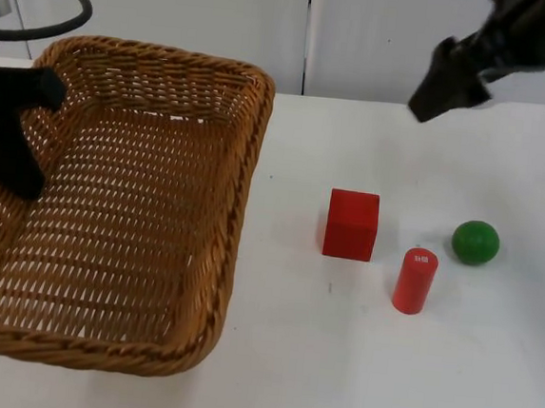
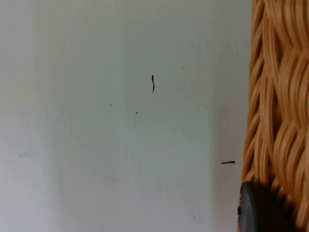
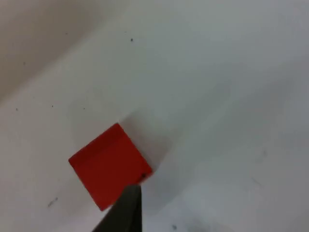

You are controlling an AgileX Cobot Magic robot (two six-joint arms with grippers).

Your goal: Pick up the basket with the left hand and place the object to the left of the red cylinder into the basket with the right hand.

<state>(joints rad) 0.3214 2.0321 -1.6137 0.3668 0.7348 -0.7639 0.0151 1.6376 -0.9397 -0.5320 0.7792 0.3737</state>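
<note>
The woven tan wicker basket (image 1: 148, 203), rectangular with rounded corners and a thick braided rim, takes up the left part of the white table top (image 1: 335, 362) in the top view; its open weave lets the pale surface show through its floor and walls; its near rim looms large toward the camera. The left gripper (image 1: 16, 134), black, sits at the basket's left wall, one dark finger inside against the weave; in the left wrist view a black fingertip (image 2: 258, 210) lies against the braided rim (image 2: 280, 106), with the table beside it; the fingers look pinched on that wall.

The red cube (image 1: 352, 224), a plain matt block with crisp edges, rests on the table well to the right of the basket, its top face a shade lighter than its front; it lies just left of and slightly behind the red cylinder (image 1: 415, 280), which stands upright with a small white mark on its top end; the two are near but apart. A green ball (image 1: 475, 242) sits just right of the cylinder, also apart from it.

The right gripper (image 1: 446, 81) hangs in the air above the far edge of the table, behind the cube; whether its fingers are spread I cannot tell; in the right wrist view one dark fingertip (image 3: 126, 210) stands just at a corner of the cube (image 3: 110, 166), seen from above as a tilted red square casting a soft shadow.
</note>
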